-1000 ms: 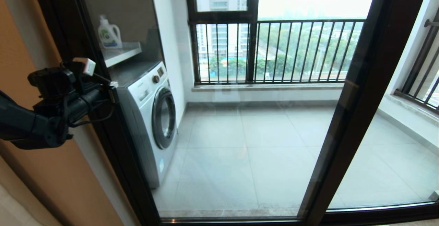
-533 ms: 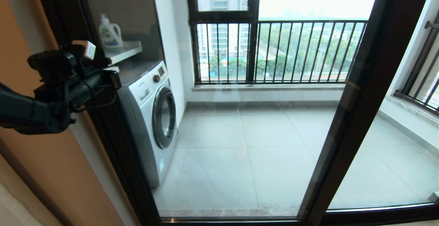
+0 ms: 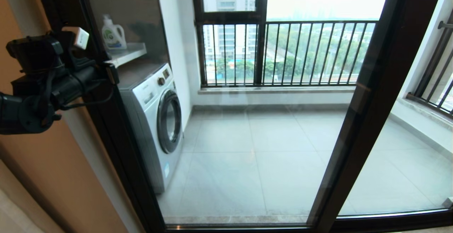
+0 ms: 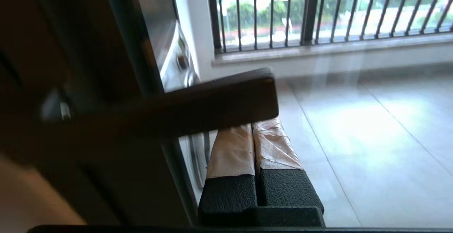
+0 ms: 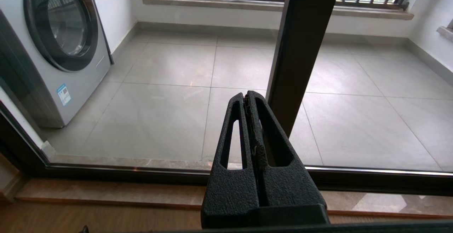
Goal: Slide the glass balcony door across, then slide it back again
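The glass balcony door (image 3: 247,144) fills the head view, a clear panel in a dark frame. Its left upright (image 3: 118,144) stands against the wall. My left gripper (image 3: 112,73) is at that upright, at about the washing machine's top. In the left wrist view its tape-wrapped fingers (image 4: 233,148) are pressed together, shut with nothing between them. Their tips lie tucked behind a dark brown bar, the door's handle (image 4: 212,102). My right gripper (image 5: 247,97) is shut and empty, low before the door's bottom track (image 5: 106,173); it does not show in the head view.
A second framed glass panel (image 3: 407,162) stands at the right, behind a dark upright (image 3: 368,95). Beyond the glass are a washing machine (image 3: 155,120), a shelf (image 3: 127,54) with a detergent bottle (image 3: 113,35), and a barred window (image 3: 283,52). An orange-brown wall (image 3: 53,176) lies left.
My left arm has risen and drawn to the left along the door's left upright. The door frame has hardly shifted.
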Controlling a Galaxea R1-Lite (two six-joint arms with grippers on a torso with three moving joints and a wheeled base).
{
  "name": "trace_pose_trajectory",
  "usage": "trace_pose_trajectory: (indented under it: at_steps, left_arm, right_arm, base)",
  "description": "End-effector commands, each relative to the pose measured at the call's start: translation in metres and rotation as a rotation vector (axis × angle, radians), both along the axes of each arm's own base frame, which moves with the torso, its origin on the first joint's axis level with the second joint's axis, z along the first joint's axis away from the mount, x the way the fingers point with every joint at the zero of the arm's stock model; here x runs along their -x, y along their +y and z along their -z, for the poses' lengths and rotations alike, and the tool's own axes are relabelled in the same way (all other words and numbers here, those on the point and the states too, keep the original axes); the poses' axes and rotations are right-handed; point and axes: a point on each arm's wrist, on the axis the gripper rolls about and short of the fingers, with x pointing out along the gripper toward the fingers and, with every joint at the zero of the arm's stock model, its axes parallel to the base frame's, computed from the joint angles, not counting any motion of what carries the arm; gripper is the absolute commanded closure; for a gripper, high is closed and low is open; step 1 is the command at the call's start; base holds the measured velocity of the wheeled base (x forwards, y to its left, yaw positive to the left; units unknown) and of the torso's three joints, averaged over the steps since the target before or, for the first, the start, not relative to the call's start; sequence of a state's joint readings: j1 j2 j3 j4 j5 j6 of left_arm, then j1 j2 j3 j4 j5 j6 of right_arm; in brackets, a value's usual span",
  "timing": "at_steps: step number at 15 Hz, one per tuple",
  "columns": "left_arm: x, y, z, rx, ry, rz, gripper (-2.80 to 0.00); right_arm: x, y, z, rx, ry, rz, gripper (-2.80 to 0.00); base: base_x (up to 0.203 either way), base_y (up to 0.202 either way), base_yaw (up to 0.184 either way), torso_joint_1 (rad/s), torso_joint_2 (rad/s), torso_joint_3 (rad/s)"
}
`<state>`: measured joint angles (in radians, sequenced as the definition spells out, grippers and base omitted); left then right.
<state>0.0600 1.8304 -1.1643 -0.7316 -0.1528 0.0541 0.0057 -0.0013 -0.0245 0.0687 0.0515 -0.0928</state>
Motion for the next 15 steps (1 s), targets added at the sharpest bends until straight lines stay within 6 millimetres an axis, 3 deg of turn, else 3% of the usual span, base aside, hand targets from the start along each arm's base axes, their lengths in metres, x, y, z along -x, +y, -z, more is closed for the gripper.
trace_pose_trajectory:
  at_steps: [1, 4, 8, 11, 15]
  left_arm:
    - [0.056, -0.004, 0.0, 0.008, 0.027, 0.006, 0.0]
    - [0.136, -0.01, -0.02, 0.069, -0.04, 0.071, 0.0]
    - [0.262, -0.019, -0.047, 0.188, -0.141, 0.191, 0.0]
    - [0.348, -0.025, -0.039, 0.247, -0.108, 0.251, 0.0]
    - [0.436, -0.031, -0.018, 0.273, -0.119, 0.289, 0.0]
  right_arm:
    - [0.0, 0.0, 0.0, 0.001, 0.001, -0.001, 0.0]
    - [0.0, 0.0, 0.0, 0.001, 0.001, -0.001, 0.0]
    - [0.0, 0.0, 0.0, 0.001, 0.003, -0.001, 0.0]
    - [0.0, 0.0, 0.0, 0.001, 0.001, -0.001, 0.0]
    - [0.0, 0.0, 0.0, 0.001, 0.001, -0.001, 0.0]
  base:
    - [0.0, 0.0, 0.0, 0.0, 0.0, 0.0]
    - [0.0, 0.0, 0.0, 0.0, 0.0, 0.0]
    - [0.0, 0.0, 0.0, 0.0, 0.0, 0.0]
    - [0.0, 0.0, 0.0, 0.0, 0.0, 0.0]
    - [0.0, 0.0, 0.0, 0.0, 0.0, 0.0]
